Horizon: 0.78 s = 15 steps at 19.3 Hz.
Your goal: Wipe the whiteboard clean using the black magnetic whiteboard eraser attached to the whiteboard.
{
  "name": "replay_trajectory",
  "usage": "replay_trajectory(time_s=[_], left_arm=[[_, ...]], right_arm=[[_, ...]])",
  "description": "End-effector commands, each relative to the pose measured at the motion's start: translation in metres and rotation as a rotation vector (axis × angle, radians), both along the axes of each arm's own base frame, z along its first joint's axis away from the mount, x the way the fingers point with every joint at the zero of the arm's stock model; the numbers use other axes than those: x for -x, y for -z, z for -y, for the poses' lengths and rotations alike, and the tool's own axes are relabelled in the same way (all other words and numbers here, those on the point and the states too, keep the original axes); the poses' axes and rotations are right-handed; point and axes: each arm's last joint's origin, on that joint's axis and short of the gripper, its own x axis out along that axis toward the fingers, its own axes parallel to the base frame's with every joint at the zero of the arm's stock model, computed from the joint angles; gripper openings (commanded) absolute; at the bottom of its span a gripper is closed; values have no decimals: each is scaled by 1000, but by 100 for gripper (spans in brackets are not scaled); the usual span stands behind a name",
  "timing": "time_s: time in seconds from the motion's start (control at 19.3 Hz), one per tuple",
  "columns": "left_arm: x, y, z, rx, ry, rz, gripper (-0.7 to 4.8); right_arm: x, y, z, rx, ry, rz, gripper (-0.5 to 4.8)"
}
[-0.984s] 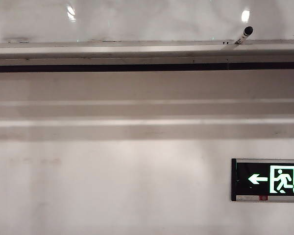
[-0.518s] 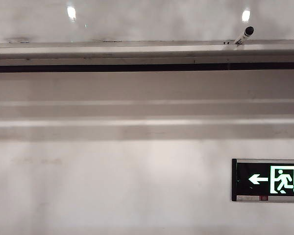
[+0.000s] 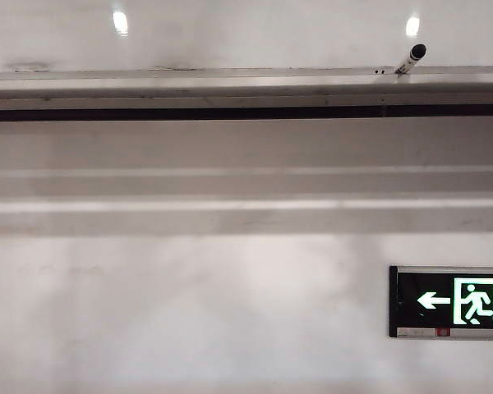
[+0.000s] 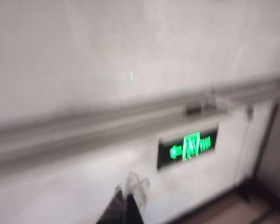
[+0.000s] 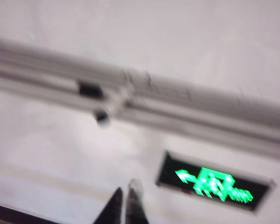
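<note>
The whiteboard (image 3: 246, 37) is a glossy white strip at the top of the exterior view, with ceiling lights mirrored in it and a grey rail (image 3: 230, 82) along its lower edge. Both wrist views are blurred. Each shows the whiteboard (image 4: 130, 56) (image 5: 177, 37) above the rail (image 4: 107, 121) (image 5: 186, 102). My left gripper (image 4: 129, 189) is shut, its dark fingers pressed together, away from the board and holding nothing. My right gripper (image 5: 126, 189) is shut too, and empty. The black eraser is out of view. Neither arm appears in the exterior view.
A marker (image 3: 411, 57) with a black cap leans on the rail at the right; the right wrist view shows the marker (image 5: 102, 115) beside a small dark patch (image 5: 90, 88). A lit green exit sign (image 3: 452, 301) (image 4: 189, 145) (image 5: 210, 182) hangs on the matte wall (image 3: 189, 312) below.
</note>
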Motion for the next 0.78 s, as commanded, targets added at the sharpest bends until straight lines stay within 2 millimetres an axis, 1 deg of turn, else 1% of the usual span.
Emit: replay_trajectory(time_s=[0.05, 0.26, 0.47, 0.62, 0.67, 0.78], left_arm=[[6, 29, -5, 36, -26, -20, -5], [13, 63, -11, 37, -51, -32, -5], [17, 96, -14, 69, -67, -51, -5], [18, 111, -15, 86, -66, -37, -5], [18, 114, -15, 85, -72, -38, -5], [18, 113, -16, 87, -106, -20, -5]], right_arm=[[1, 16, 2, -1, 31, -11, 18], [2, 34, 2, 57, 26, -158, 18], [3, 43, 2, 92, 24, -247, 18], [4, 45, 2, 102, 24, -274, 18], [4, 45, 2, 103, 24, -275, 18], [4, 45, 2, 102, 24, -275, 18]])
